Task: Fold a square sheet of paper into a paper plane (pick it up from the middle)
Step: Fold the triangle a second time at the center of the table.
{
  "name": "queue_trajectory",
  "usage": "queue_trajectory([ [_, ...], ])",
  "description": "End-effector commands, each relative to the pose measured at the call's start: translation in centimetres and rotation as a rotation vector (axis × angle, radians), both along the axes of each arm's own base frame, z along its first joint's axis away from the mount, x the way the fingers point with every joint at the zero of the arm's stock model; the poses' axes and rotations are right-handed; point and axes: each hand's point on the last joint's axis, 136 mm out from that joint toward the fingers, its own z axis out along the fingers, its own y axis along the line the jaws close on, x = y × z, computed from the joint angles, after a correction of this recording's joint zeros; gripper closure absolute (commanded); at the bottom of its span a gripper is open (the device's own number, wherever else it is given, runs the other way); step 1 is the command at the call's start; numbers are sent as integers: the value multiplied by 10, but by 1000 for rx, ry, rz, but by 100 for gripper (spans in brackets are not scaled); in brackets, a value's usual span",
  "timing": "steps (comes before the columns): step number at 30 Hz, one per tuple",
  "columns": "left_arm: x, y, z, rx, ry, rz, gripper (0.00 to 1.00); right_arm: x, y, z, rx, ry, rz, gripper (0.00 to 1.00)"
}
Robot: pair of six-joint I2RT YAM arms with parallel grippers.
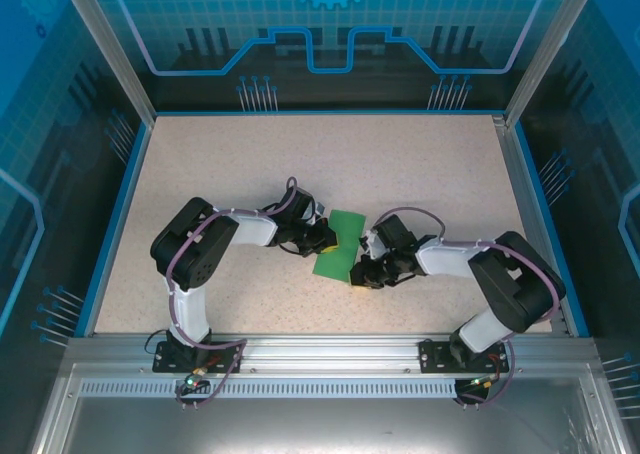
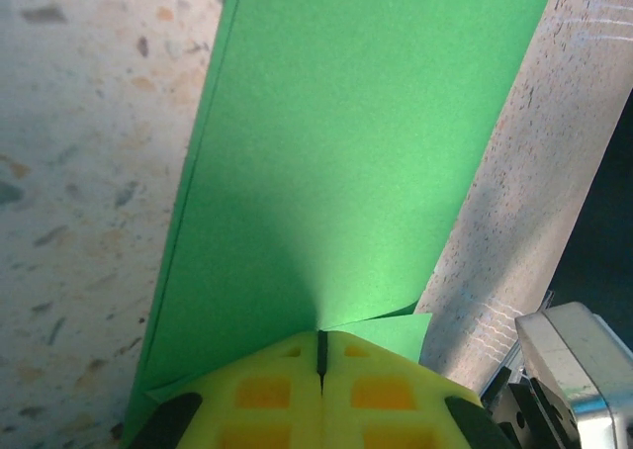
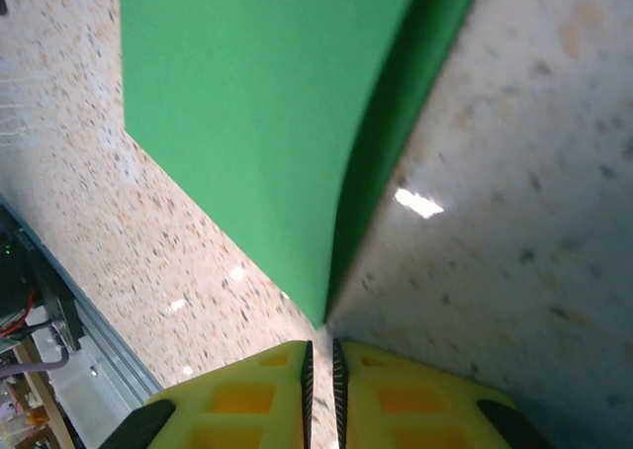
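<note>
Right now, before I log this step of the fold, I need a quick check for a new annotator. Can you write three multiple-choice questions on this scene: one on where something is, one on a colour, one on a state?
1. Where is the paper?
A. Near the middle of the table
B. On the metal rail at the near edge
C. Against the far wall

2. What colour is the paper?
A. Red
B. White
C. Green

3. How is the left gripper set?
A. Wide open above the paper
B. Shut on the paper's edge
C. Shut on nothing, well away from the paper

Answers:
1 A, since the top view shows it on the speckled surface between the two arms.
2 C, since it is bright green in each view.
3 B, since the left wrist view shows the yellow jaws pressed together with the paper pinched between them.
</note>
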Motion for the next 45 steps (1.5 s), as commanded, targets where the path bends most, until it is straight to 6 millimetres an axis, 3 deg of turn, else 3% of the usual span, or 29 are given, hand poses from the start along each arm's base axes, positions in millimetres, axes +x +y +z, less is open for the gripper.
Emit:
queue_trajectory([
  [1,-12,24,-33,108,99,39,95,-2,-5,10,-15,-7,1,84],
  [6,-11,23,-31,105,94,39,94,27,15,36,60,-86,-35,84],
  [12,-10,22,-30,99,93,35,94,46,33,31,85,-63,-40,85],
  [23,-7,18,-20,73,68,28,90,23,12,-21,-40,54,-36,86],
  [28,0,11,5,37,16,-4,85,17,4,-31,-81,66,-34,87],
  [32,3,8,34,24,-47,-33,80,20,5,-31,-82,60,-37,88],
  [35,-1,7,43,3,-53,-42,80,22,6,-29,-82,56,-33,89],
  [45,-17,-10,24,-4,10,-79,95,23,6,-28,-85,52,-33,91],
])
